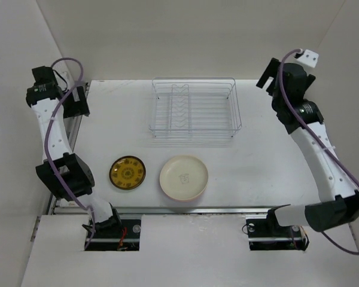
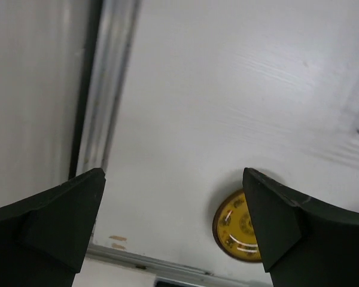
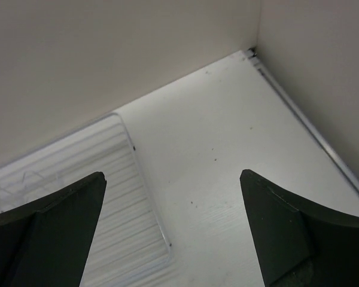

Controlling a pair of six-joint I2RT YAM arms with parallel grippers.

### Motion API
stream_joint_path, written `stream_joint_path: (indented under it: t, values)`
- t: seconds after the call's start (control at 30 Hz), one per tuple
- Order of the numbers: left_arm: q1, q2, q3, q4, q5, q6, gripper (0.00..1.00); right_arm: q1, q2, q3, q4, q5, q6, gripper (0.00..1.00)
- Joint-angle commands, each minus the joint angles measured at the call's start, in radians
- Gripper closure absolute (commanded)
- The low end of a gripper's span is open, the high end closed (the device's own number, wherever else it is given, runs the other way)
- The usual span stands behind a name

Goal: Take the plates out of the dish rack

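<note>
The dish rack (image 1: 194, 110) stands at the back middle of the table with no plates in it; its corner shows in the right wrist view (image 3: 78, 203). A small yellow plate with a dark rim and pattern (image 1: 127, 172) lies flat at the front left, partly behind a finger in the left wrist view (image 2: 234, 227). A cream plate (image 1: 183, 177) lies flat next to it. My left gripper (image 1: 78, 101) is open and empty, raised at the far left, seen also in its wrist view (image 2: 173, 221). My right gripper (image 1: 269, 75) is open and empty, raised at the far right (image 3: 170, 221).
White walls enclose the table on the left, back and right. A metal rail (image 1: 167, 210) runs along the near edge, and another rail (image 2: 107, 89) along the left edge.
</note>
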Motion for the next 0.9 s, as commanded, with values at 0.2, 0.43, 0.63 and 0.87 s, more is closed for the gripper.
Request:
stream_joint_path:
  t: [0.2,0.43,0.63,0.87]
  values:
    - [0.014,-0.205,-0.078,0.121,-0.454,-0.191,0.0,0.001,-0.215,-0.129,0.107,0.253,-0.074,0.0]
    - [0.014,-0.272,-0.144,0.168,-0.484,-0.191,0.0,0.001,-0.255,-0.158,0.126,0.253,-0.084,0.0]
    - [0.014,-0.317,-0.173,0.168,-0.484,-0.191,0.0,0.001,-0.297,-0.19,0.135,0.234,-0.084,0.0]
    - [0.014,-0.384,-0.239,0.196,-0.464,-0.191,0.0,0.001,-0.318,-0.199,0.153,0.203,-0.074,0.0]
